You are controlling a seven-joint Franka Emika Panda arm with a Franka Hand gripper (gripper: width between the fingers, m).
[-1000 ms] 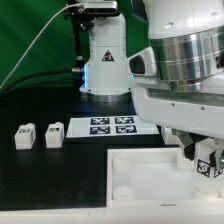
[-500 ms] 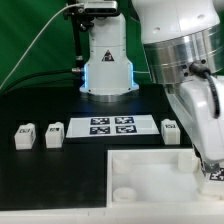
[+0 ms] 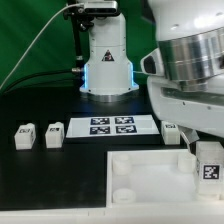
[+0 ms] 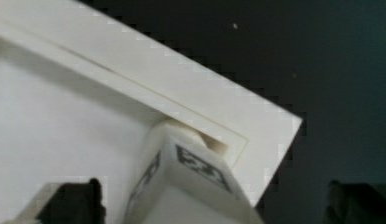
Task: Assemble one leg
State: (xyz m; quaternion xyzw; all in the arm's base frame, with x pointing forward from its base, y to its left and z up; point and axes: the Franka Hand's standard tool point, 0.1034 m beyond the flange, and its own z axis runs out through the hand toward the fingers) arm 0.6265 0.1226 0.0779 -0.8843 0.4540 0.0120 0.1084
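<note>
A leg (image 3: 208, 161) (image 4: 186, 175), a chunky white peg with a black-and-white tag facing near, stands upright at the near right corner of the panel (image 3: 140, 175). Another leg (image 3: 171, 129) stands just beyond it. Two legs (image 3: 24, 136) (image 3: 53, 134) sit side by side at the left.

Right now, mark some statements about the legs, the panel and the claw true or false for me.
Two small chunky white plastic legs sit on the black table at the exterior view's left: true.
The flat white marker board lies on the large white square panel: false, it lies on the table, off the panel.
A tagged white leg stands at a corner of the panel: true.
The claw is shut on that leg: false, its fingers stand apart.
</note>
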